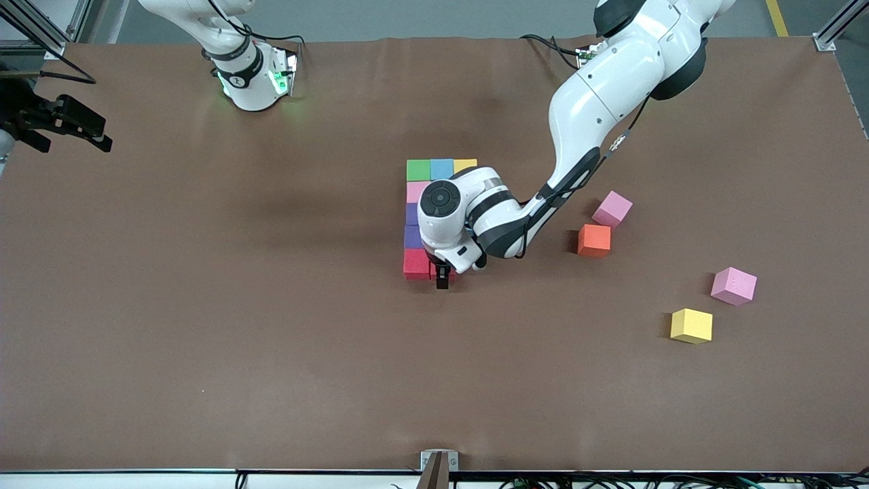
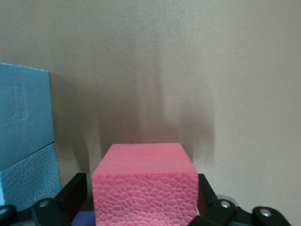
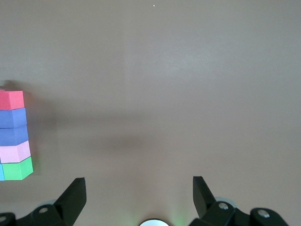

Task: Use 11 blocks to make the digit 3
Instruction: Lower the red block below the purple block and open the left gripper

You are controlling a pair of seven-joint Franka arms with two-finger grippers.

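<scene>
The digit 3 stands partly built at mid-table: green [image 1: 418, 170], light blue [image 1: 441, 168] and yellow [image 1: 466, 165] blocks form one bar. A pink [image 1: 415, 191], two purple [image 1: 412, 225] and a red block [image 1: 416, 263] make the column. My left gripper [image 1: 442, 277] is low beside that red block. In the left wrist view its open fingers [image 2: 75, 190] flank a second red block [image 2: 143, 186] resting on the table, with light blue blocks [image 2: 23, 141] beside it. My right gripper [image 3: 138, 181] waits open and empty high above the right arm's end of the table.
Loose blocks lie toward the left arm's end: a pink one [image 1: 612, 208], an orange cube [image 1: 594, 240], another pink [image 1: 733, 285] and a yellow [image 1: 691, 325]. The left arm's wrist covers the figure's middle in the front view.
</scene>
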